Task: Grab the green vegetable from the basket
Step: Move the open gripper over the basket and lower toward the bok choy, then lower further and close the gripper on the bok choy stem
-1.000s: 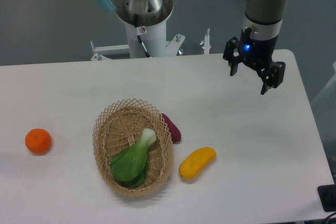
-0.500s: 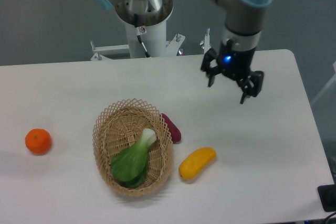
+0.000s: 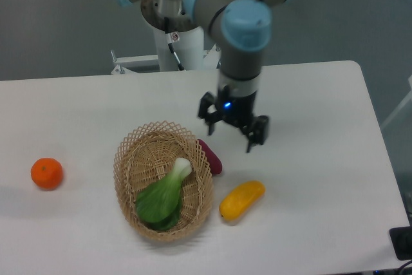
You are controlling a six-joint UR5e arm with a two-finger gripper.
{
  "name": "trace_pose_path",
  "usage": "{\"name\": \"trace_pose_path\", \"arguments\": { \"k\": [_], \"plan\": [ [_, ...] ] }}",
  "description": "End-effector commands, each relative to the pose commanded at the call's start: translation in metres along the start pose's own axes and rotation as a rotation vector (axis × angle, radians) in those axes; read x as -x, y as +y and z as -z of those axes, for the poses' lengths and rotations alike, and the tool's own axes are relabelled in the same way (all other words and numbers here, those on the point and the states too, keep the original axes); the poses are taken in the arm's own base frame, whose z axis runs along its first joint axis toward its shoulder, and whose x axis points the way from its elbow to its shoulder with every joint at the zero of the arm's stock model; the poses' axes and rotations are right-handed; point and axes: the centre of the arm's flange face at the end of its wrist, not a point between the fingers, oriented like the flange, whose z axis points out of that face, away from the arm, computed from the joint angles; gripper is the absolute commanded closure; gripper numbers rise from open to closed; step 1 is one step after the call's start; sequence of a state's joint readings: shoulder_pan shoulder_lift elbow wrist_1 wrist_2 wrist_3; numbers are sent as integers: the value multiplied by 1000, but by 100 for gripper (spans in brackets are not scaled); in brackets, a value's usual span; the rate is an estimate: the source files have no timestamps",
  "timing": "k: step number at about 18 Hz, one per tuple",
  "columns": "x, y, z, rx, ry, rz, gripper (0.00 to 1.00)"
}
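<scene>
Item: white rectangular surface (image 3: 96, 104), filling most of the frame.

Oval tan woven wicker basket (image 3: 126, 159), lower left of centre, open lattice rim.

Leafy green vegetable with a pale stem end (image 3: 162, 195), lying inside the basket, stem pointing toward upper right, leaves toward the basket's lower end (untouched by the arm).

Dark purple-red oblong vegetable (image 3: 213, 159), on the surface, touching the basket's right rim.

Yellow oblong fruit (image 3: 241, 199), lower centre, just right of the basket, apart from it.

Round orange fruit (image 3: 47, 173), far left, well apart from the rest.

Black two-finger pincer (image 3: 232, 137), centre of frame, fingers spread and holding nothing, above the surface just upper right of the basket, near the purple-red vegetable.
</scene>
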State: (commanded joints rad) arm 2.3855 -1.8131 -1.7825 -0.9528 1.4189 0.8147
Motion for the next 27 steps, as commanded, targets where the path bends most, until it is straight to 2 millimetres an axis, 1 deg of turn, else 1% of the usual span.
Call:
{"name": "trace_pose_path", "arguments": {
  "k": [2, 4, 5, 6, 7, 8, 10, 12, 13, 16, 19, 20, 22, 24, 27],
  "plan": [
    [-12, -10, -20, 6, 7, -23, 0],
    [-13, -13, -34, 14, 13, -38, 0],
    [-15, -14, -36, 15, 16, -47, 0],
    [-22, -19, -39, 18, 22, -63, 0],
    [-26, -22, -48, 28, 32, -73, 0],
    [-28, -24, -53, 32, 37, -77, 0],
    [-31, -24, -57, 37, 44, -80, 0],
    [-34, -31, -67, 41, 45, -92, 0],
    [-33, -30, -73, 47, 35, -95, 0],
    [-48, -35, -81, 71, 28, -123, 0],
    [-50, -32, -94, 90, 44, -120, 0],
    [-51, -31, -102, 100, 51, -120, 0],
    [-53, -33, -108, 107, 56, -124, 0],
    [-50, -35, -108, 110, 49, -126, 0],
    [-49, -31, -121, 141, 47, -125, 0]
  ]
}}
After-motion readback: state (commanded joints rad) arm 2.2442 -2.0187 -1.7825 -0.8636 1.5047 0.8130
